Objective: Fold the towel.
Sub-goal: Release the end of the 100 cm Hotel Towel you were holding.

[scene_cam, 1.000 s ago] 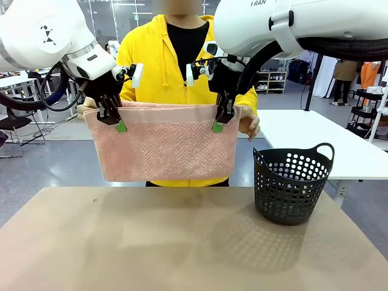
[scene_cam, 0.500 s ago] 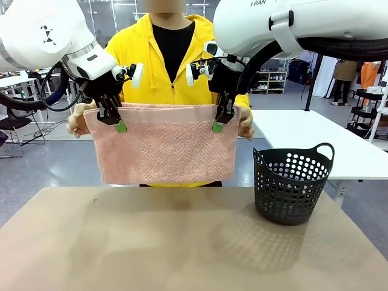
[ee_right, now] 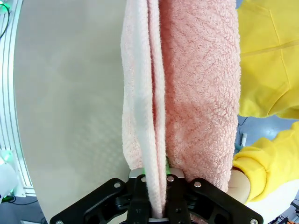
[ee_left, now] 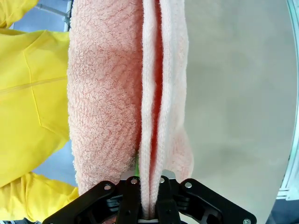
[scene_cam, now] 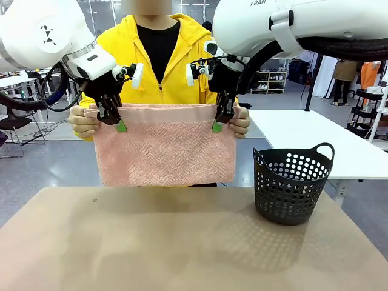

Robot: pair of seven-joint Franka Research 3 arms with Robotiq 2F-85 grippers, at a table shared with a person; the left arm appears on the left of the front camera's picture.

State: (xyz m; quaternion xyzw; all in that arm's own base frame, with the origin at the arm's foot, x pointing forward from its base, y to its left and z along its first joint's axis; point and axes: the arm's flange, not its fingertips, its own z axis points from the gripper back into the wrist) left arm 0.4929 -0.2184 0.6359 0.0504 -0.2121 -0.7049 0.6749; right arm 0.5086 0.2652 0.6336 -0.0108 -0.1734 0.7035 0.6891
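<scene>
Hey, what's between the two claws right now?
In the front view, the towel stretches between them, its top edge pinched by the left claw and the right claw.

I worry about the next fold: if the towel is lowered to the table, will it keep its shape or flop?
Probably floppy: the towel hangs limp below the left hand and right hand. Its thick terry layers likely grip well, not slip.
</scene>
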